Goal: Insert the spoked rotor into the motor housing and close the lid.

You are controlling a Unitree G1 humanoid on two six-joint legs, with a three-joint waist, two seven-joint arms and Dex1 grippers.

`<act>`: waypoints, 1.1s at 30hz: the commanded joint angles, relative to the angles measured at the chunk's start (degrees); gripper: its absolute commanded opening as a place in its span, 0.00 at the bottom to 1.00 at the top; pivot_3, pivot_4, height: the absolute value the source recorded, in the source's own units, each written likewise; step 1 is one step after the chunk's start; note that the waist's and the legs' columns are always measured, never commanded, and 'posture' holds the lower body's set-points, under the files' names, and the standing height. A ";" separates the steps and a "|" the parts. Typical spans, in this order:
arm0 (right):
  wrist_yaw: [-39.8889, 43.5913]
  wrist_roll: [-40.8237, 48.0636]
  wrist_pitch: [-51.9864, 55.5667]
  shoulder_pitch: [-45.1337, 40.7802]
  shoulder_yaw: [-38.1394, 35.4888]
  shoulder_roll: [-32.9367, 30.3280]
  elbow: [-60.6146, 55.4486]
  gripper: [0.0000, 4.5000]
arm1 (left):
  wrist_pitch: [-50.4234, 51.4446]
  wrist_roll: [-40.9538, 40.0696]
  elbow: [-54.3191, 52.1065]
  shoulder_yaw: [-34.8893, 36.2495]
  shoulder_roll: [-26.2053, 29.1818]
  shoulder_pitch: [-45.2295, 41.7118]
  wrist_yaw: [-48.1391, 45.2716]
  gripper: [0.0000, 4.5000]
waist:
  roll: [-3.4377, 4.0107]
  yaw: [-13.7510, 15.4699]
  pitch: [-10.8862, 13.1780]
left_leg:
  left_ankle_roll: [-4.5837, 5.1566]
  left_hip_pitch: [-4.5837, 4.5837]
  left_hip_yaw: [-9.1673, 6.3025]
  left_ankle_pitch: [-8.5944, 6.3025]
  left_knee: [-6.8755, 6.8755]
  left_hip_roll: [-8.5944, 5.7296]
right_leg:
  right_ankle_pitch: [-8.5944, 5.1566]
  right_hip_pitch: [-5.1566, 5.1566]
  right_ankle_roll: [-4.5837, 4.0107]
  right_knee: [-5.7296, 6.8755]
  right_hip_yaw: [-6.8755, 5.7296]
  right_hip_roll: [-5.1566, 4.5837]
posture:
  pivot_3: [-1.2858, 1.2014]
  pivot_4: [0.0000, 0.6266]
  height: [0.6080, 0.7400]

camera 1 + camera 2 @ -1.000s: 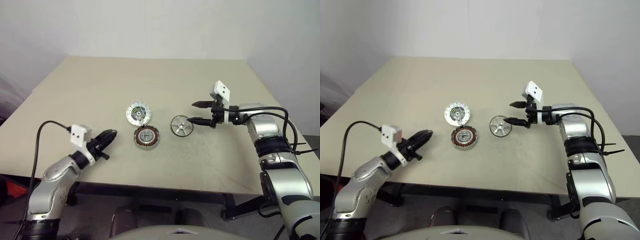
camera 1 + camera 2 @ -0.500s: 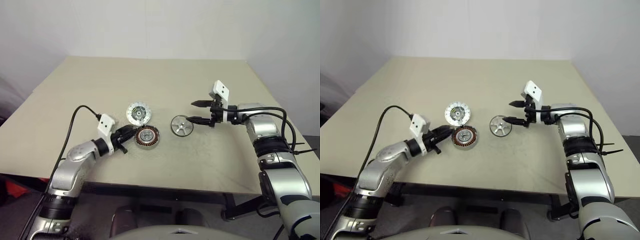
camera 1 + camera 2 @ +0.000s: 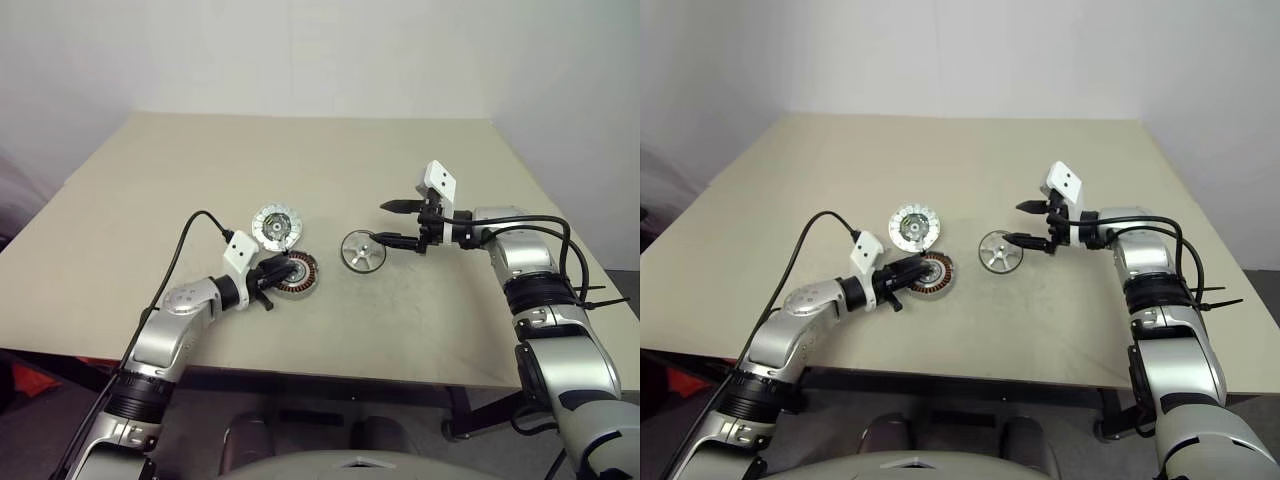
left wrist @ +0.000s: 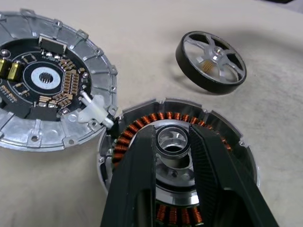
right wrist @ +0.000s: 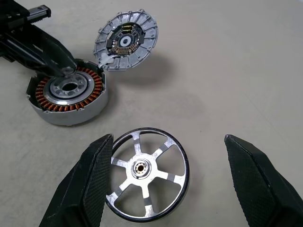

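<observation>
1. The spoked rotor [image 5: 147,173] lies flat on the table [image 3: 420,310], spokes up and hub in the middle, right of centre. It is not yet in the motor housing.
2. The right gripper [image 5: 168,184] hovers above the rotor with its jaws spread wide and nothing held. One finger [image 5: 85,182] hovers over the rotor's rim on the left; the other stands well off to the right, with bare table between.
3. The coming move turns on this: the rotor sits just left of the right gripper's wrist, below its fingers, so the right arm is plainly the nearer one. A round thing has no long axis, so I judge that any grip across the rim would do.
4. The motor housing [image 3: 295,275] lies left of the rotor, near it but apart, with its copper windings facing up.
5. The left gripper [image 4: 173,161] points at the housing from the left. Its two fingers stand narrowly apart on either side of the silver centre hub [image 4: 173,142]. Whether they press on it or only flank it I cannot tell.
6. The lid [image 3: 276,226] lies just beyond the housing, on the far side, its edge touching the housing's rim at a small white tab, inner face up.
7. Open table lies all round the three parts, widest on the far side. The near edge is the closest edge, and nothing blocks the short stretch from rotor to housing.
</observation>
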 commanded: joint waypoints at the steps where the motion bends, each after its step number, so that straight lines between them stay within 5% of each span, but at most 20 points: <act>1: -0.12 0.66 -1.17 -1.10 -0.85 -0.14 -0.11 0.94 | -1.37 1.03 0.30 0.07 -0.59 -1.97 0.35 0.16 | 0.01 -0.01 0.00 | 0.00 -0.01 0.00 0.00 0.00 0.00 | 0.00 0.00 0.00 0.00 0.00 0.00 | 0.52 0.00 1.00; 12: -0.11 0.71 -1.66 -1.35 -0.83 0.21 0.33 0.94 | -1.26 3.45 2.21 -1.29 -2.03 -3.52 -0.07 0.16 | 0.01 0.01 0.00 | 0.00 -0.02 0.00 0.00 0.00 -0.01 | 0.00 0.00 0.00 -0.02 0.00 -0.01 | 0.52 0.00 1.00; 20: -0.23 0.69 -2.01 -1.45 -0.91 0.13 0.71 0.94 | -0.93 2.37 -0.58 0.25 -0.40 -1.68 -1.65 0.71 | 0.01 0.00 0.01 | 0.00 -0.02 0.00 0.00 0.00 -0.01 | 0.00 0.00 0.00 -0.03 -0.01 -0.01 | 0.52 0.00 1.00; 33: -0.50 1.91 0.24 0.81 -0.41 2.22 -4.94 0.94 | 8.05 -12.28 -14.58 12.88 0.83 3.67 0.35 0.71 | 0.02 -0.10 0.02 | 0.01 -0.04 0.00 -0.01 -0.04 0.01 | 0.00 -0.03 0.00 -0.05 -0.02 0.00 | 0.52 0.00 1.00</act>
